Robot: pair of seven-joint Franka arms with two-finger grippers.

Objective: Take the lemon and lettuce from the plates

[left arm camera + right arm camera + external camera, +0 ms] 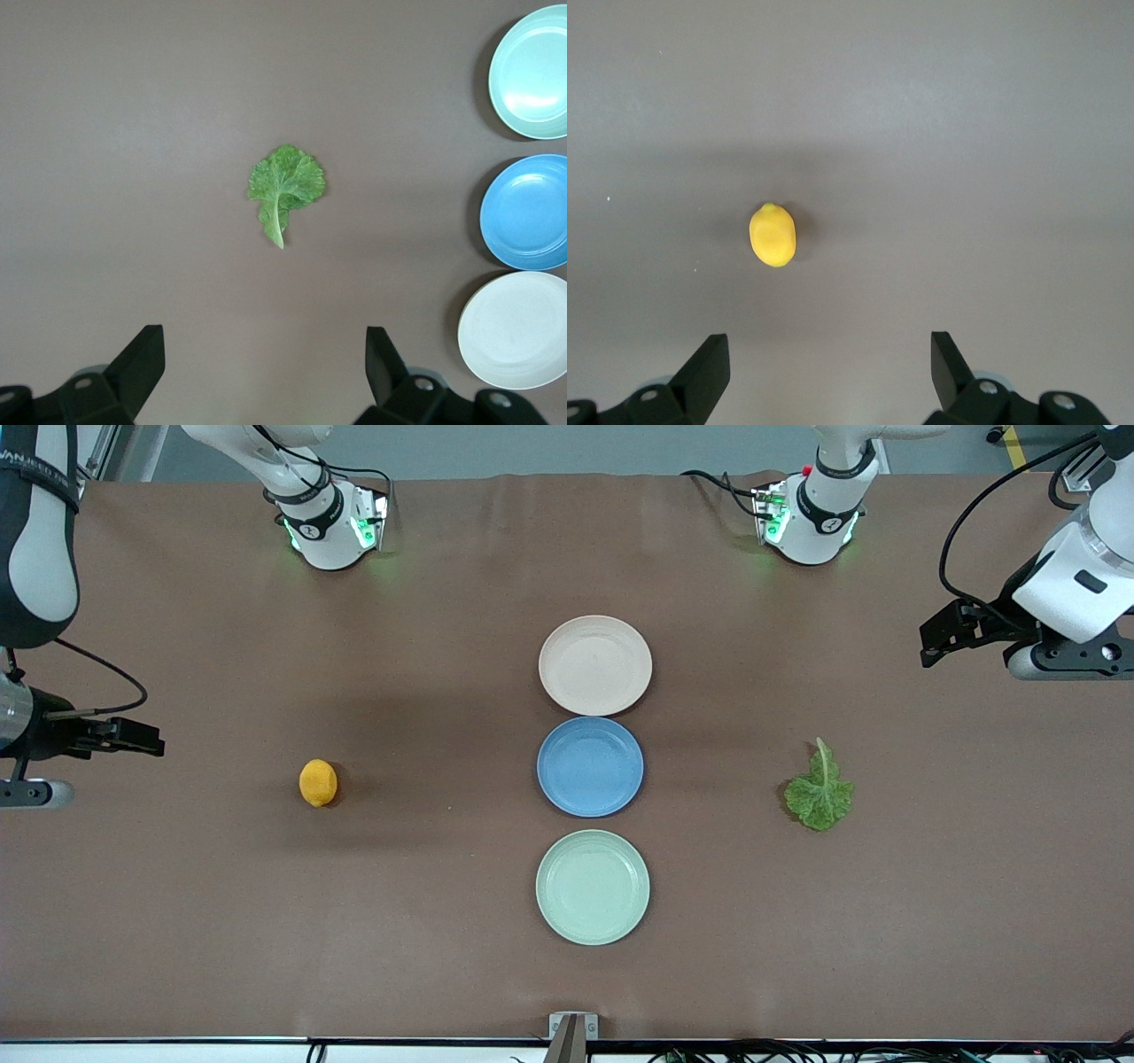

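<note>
**Lemon and lettuce on bare table, plates unoccupied**

Landmark: blue plate (590, 766), mid-row between beige-pink plate (594, 664) and mint plate (592, 886). Lemon (318, 782) lay well toward the right arm's end from it; lettuce (819, 791) toward the left arm's end, both apparently already off the plates. Right gripper (830, 372) hung above the lemon, left gripper (265, 365) above the lettuce, each spread wide, grasping nothing. No legible labels

Left gripper (930, 642) hangs in the air over the left arm's end of the table, fingers (137, 367) spread wide and holding nothing. Right gripper (151, 740) hovers over the right arm's end, fingers (704, 372) equally wide, holding nothing.
</note>
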